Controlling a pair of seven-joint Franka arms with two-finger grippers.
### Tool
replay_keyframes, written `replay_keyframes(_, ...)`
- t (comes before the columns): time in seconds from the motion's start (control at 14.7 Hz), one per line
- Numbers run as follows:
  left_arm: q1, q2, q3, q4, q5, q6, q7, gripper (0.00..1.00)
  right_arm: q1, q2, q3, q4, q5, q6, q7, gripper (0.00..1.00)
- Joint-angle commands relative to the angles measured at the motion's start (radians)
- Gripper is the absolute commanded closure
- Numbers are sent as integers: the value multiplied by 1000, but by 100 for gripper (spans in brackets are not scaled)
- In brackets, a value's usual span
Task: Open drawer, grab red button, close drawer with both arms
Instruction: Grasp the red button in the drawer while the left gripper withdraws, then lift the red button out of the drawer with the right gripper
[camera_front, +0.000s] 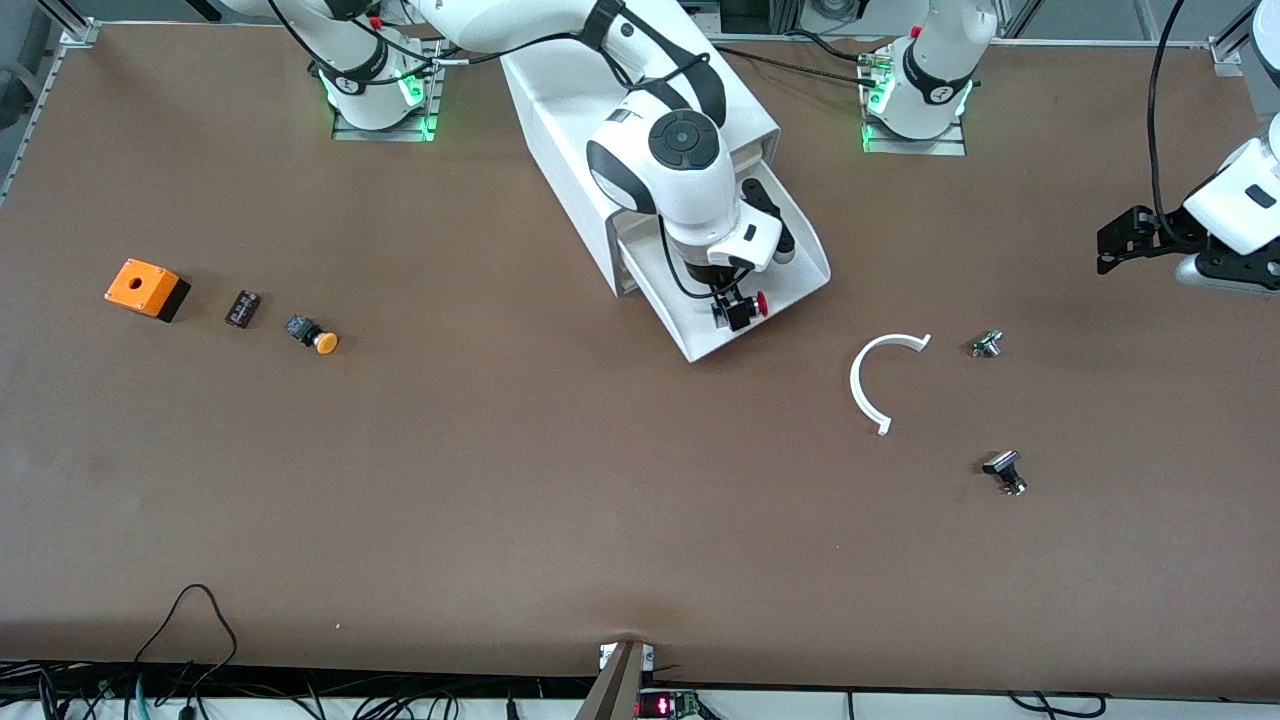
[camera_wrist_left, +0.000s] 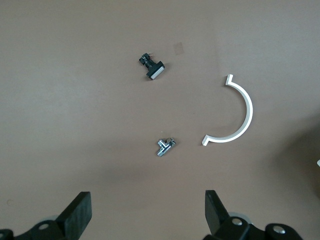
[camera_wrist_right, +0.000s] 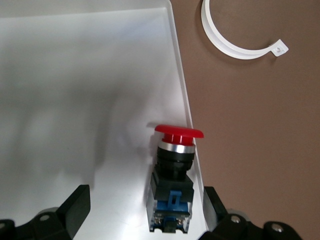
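A brown tabletop (camera_front: 500, 480) carries a white box cabinet (camera_front: 570, 110) between the two arm bases, its lowest drawer (camera_front: 800, 265) pulled out toward the front camera. In the drawer lies the red-capped push button (camera_wrist_right: 172, 175) on its side, its cap at the drawer's front wall, about midway along it. The right hand (camera_front: 733, 312) hangs low over the drawer, fingers (camera_wrist_right: 75, 207) spread apart on either side of the button, not touching it. The left hand (camera_front: 1125, 240) waits in the air over the left arm's end of the tabletop, fingers (camera_wrist_left: 77, 215) apart and empty.

Near the drawer, toward the left arm's end, lies a white half-ring clip (camera_front: 875, 385), and just beside that a small metal fitting (camera_front: 987, 344). A black switch part with a pale face (camera_front: 1005, 470) lies nearer the front camera than the fitting. Well apart from the cabinet, toward the right arm's end, sit an orange box with a hole (camera_front: 145, 288), a small dark block (camera_front: 242, 308) and a yellow-capped button (camera_front: 313, 335), in a row.
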Motion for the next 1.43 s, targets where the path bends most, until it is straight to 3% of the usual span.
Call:
replay_keyframes(0.0,1,-30,-2,11,23,-30,-60,0,18,27,-21,36,17,2,16,0)
replay_keyframes(0.14,1,-22,-3,32,23,-76,-87,0,20,28,-22,36,17,2,17,3)
replay_keyframes(0.34,1,-16,-5,35,15,-85,-119,0,31,30,-34,36,14,25,13,32)
replay_keyframes(0.54,3,-14,-3,32,18,-85,-149,0,40,30,-41,36,14,39,19,52)
replay_keyframes(0.95,6,13,-5,79,12,-100,-214,0,46,28,-42,36,16,48,22,64)
replay_keyframes(1.36,6,42,-9,107,18,-114,-217,0,47,24,-48,36,16,45,70,83)
